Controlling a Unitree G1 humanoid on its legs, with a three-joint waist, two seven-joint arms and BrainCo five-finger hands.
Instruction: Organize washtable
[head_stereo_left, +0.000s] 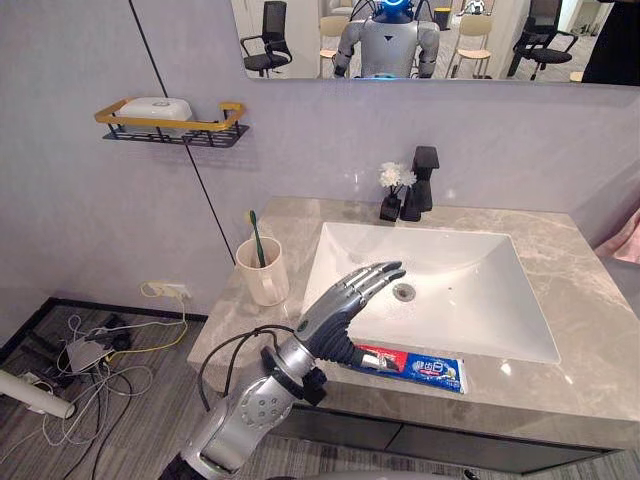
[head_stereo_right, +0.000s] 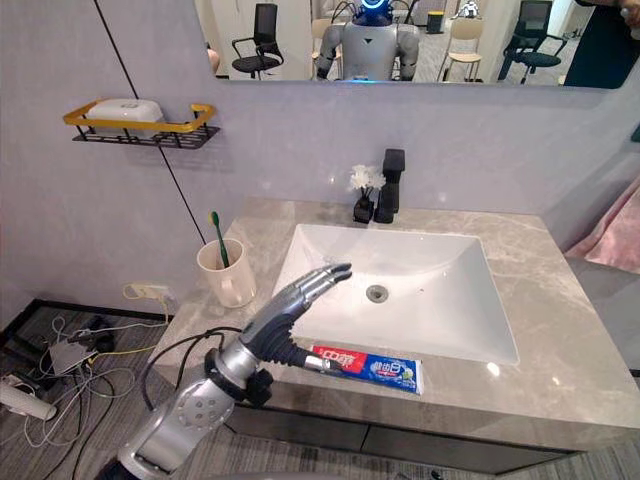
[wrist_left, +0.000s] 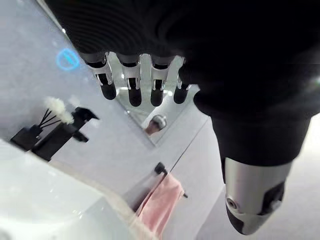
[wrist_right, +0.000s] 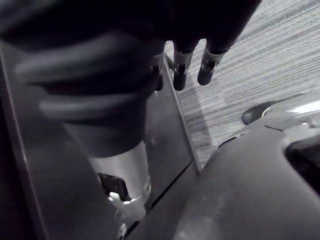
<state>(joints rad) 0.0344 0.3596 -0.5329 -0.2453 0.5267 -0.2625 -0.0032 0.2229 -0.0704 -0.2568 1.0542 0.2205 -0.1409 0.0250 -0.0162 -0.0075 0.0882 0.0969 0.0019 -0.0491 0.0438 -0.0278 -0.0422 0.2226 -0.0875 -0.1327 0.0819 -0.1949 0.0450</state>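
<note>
1. The left hand (head_stereo_left: 345, 305) hangs over the front-left corner of the basin (head_stereo_left: 470, 290), fingers straight and released, holding nothing.
2. The toothpaste tube (head_stereo_left: 420, 368) lies flat along the front edge of the washtable (head_stereo_left: 590, 325), its left end just beside that hand's wrist.
3. A cup (head_stereo_left: 264, 278) holding a green toothbrush (head_stereo_left: 256, 235) stands near the left edge.
4. The right hand (wrist_right: 180, 77) hangs with its fingers relaxed, empty.

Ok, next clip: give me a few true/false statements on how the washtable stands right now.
The toothbrush stands in the cup. True.
The toothpaste tube lies inside the sink. False: it lies on the counter, in front of the sink.
The left robot hand is shut on the toothpaste tube. False: its fingers are straight, holding nothing.
A black faucet stands behind the sink. True.
</note>
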